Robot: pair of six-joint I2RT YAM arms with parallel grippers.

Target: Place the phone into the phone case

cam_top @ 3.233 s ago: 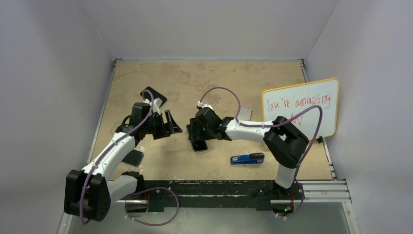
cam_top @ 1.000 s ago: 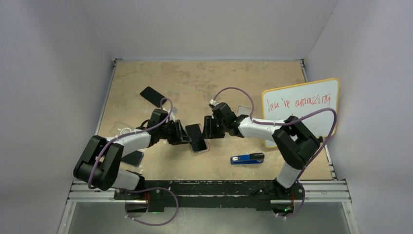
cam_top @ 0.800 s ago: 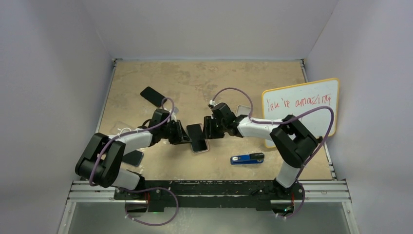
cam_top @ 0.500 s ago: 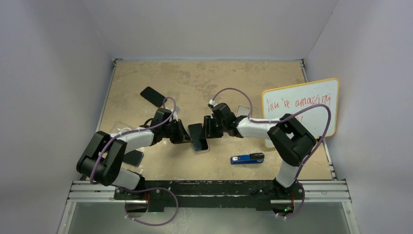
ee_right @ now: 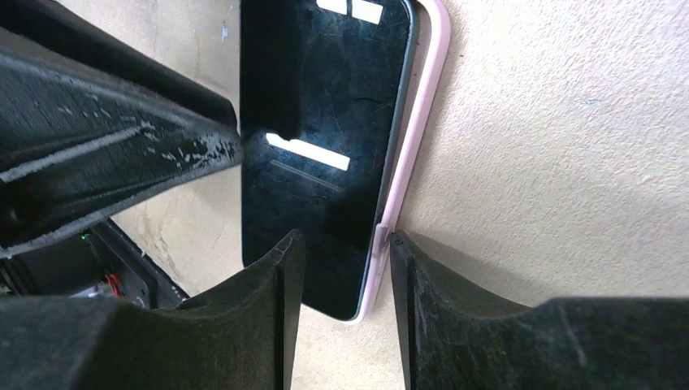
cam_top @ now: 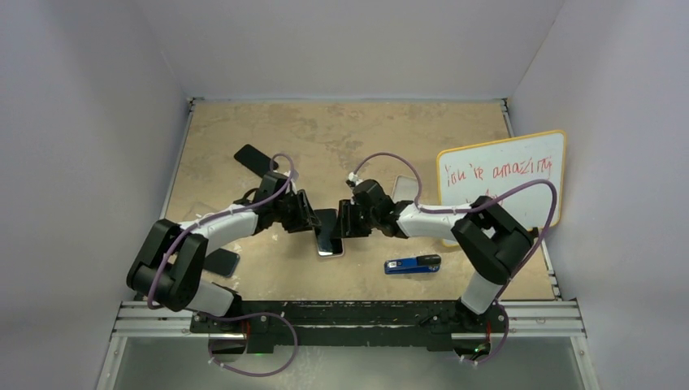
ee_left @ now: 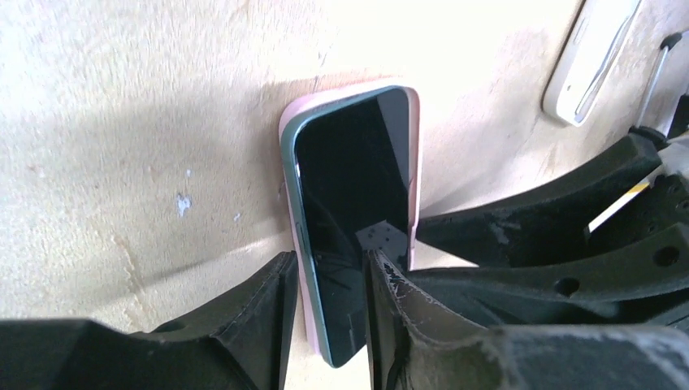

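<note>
Straightening up since a second ago, the phone (cam_top: 328,233) is lying mid-table on the pink phone case (ee_right: 424,114), left gripper (ee_left: 329,260) crowding in from 9 o'clock, right gripper (ee_right: 345,237) from 3, both narrowly parted, grip impossible to call; bare table (cam_top: 244,130) is stretching toward 12, fingers are hiding part of the phone

Worked in robot lab test cell, not home or shop. Signs: my two arms (cam_top: 219,223) bolted to metal rail (cam_top: 536,313) at near edge of table (cam_top: 341,130). Plain white walls (cam_top: 349,49) boxed table in on three sides. Purple cables (cam_top: 390,158) looped loose over both arms. Whiteboard (cam_top: 504,175) with red handwriting leaned against right wall. Tabletop was tan, mottled board.
</note>
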